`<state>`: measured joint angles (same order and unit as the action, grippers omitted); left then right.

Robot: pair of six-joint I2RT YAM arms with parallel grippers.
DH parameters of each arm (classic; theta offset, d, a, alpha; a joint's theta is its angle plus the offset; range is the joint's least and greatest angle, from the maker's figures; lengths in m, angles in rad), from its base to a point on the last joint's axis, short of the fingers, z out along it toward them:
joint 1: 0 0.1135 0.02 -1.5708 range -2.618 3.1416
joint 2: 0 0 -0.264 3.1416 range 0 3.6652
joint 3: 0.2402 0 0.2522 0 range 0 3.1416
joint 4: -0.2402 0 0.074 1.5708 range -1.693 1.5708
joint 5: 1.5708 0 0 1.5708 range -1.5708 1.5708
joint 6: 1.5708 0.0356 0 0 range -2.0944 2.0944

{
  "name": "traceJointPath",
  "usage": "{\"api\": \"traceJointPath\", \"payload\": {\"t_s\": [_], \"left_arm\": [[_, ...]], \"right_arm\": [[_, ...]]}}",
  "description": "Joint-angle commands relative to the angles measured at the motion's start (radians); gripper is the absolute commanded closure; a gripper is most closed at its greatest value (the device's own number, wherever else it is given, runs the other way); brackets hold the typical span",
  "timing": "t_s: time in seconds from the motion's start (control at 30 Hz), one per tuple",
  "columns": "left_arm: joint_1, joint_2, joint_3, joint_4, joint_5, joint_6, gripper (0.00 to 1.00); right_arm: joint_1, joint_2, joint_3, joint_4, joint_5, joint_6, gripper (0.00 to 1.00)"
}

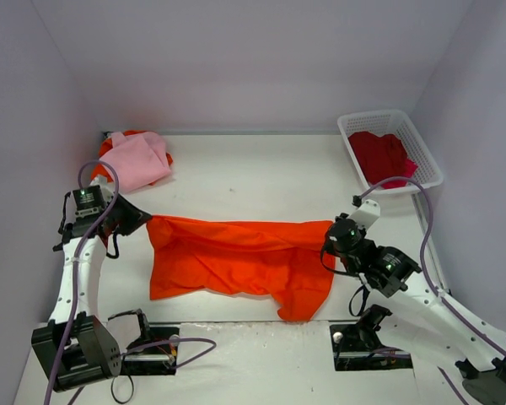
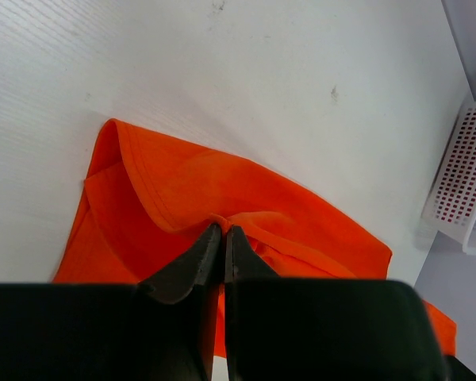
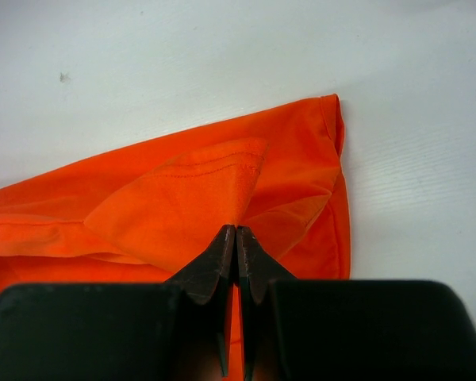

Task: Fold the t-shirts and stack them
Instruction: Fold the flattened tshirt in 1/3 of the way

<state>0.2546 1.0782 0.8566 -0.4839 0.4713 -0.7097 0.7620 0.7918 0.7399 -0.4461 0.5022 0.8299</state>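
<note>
**Spotter:** Orange shirt (image 1: 236, 257) sits mid-table, stretched between your two arms. Its far edge runs almost straight from one grip to the other. The rest lies rumpled on the table (image 1: 236, 177) towards the bases, with one flap at the right reaching nearest to them.

**Operator:** What are my fingers doing?

**Spotter:** Your left fingers (image 2: 198, 262) are closed and pinch the shirt at its left far corner, right at a hemmed edge that curls round the tips. Your right fingers (image 3: 210, 266) are closed too and nip a folded bit of cloth with a stitched hem near the right far corner. On both sides the tips meet with only cloth between them.

**Operator:** And the other shirts?

**Spotter:** You have the pink shirt (image 1: 139, 160) bunched at the far left corner of the table, just beyond your left arm and apart from the orange one. The red shirt (image 1: 379, 156) is crumpled inside the white basket (image 1: 426, 160) at the far right, against the wall, well apart from your right fingers.
</note>
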Motion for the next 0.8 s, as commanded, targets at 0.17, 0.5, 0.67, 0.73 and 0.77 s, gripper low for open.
{"api": "traceJointPath", "payload": {"t_s": [0.17,0.5,0.67,0.73,0.77], "left_arm": [[0.003,-0.063,-0.013,0.025,0.018,0.001,1.00],[0.003,-0.124,-0.031,0.004,-0.019,-0.017,0.28],[0.003,-0.124,-0.019,-0.009,-0.036,-0.017,0.26],[0.003,-0.112,-0.019,0.001,-0.036,-0.025,0.26],[0.003,-0.107,-0.021,0.019,-0.033,-0.028,0.26]], "right_arm": [[0.003,0.006,-0.007,0.006,0.056,0.031,1.00],[0.005,0.032,0.006,0.003,0.053,0.054,0.00],[0.005,0.083,0.035,0.003,0.078,0.054,0.00],[0.005,0.104,0.045,0.001,0.091,0.051,0.00],[0.005,0.118,0.047,0.003,0.094,0.051,0.00]]}}
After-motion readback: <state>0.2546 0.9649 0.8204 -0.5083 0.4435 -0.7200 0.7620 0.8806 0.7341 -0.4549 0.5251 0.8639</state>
